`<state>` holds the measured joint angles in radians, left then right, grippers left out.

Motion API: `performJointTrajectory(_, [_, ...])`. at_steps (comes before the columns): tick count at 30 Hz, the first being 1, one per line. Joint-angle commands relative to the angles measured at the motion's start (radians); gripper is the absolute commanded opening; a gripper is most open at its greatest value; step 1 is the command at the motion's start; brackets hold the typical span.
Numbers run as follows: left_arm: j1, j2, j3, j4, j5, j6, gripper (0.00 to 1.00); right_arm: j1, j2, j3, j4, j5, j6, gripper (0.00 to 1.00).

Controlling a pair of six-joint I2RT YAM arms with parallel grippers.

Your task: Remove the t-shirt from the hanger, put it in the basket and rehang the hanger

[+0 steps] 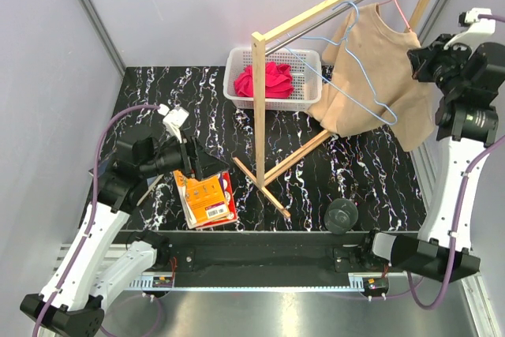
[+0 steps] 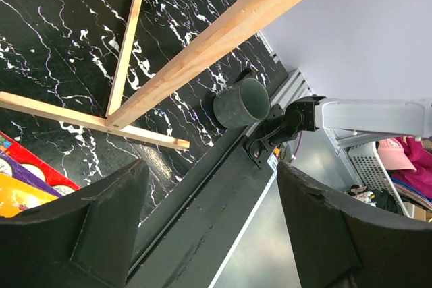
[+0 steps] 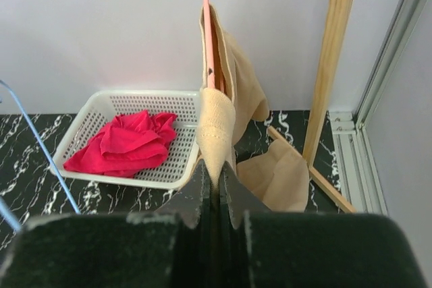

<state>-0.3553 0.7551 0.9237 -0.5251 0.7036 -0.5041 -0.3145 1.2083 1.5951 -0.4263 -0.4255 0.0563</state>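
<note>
A beige t-shirt hangs on a pink hanger from the wooden rack's rail at the right. My right gripper is shut on the shirt's shoulder edge; in the right wrist view the fabric runs down into the closed jaws, with the pink hanger wire just above. My left gripper is open and empty, low at the left above a book, far from the shirt. In the left wrist view its fingers frame the table's front edge.
An empty blue hanger hangs left of the shirt. A white basket holds a red cloth. The rack's post and floor braces stand mid-table. An orange-red book and a dark cup lie near the front edge.
</note>
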Motion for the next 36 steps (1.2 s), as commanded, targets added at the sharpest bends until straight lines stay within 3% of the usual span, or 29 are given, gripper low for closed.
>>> performJointTrajectory(1, [-0.004, 0.006, 0.050, 0.025, -0.009, 0.003, 0.80, -0.003, 0.059, 0.158, -0.066, -0.052, 0.025, 0.00])
performJointTrajectory(9, [-0.004, 0.006, 0.060, 0.025, -0.007, -0.002, 0.80, -0.003, 0.128, 0.294, -0.123, -0.081, 0.122, 0.00])
performJointTrajectory(26, [-0.004, -0.011, 0.055, 0.027, -0.027, -0.019, 0.80, -0.003, 0.272, 0.724, -0.472, -0.073, 0.212, 0.00])
performJointTrajectory(36, [-0.004, -0.017, 0.043, 0.033, -0.027, -0.022, 0.80, -0.003, 0.323, 0.787, -0.514, -0.130, 0.309, 0.00])
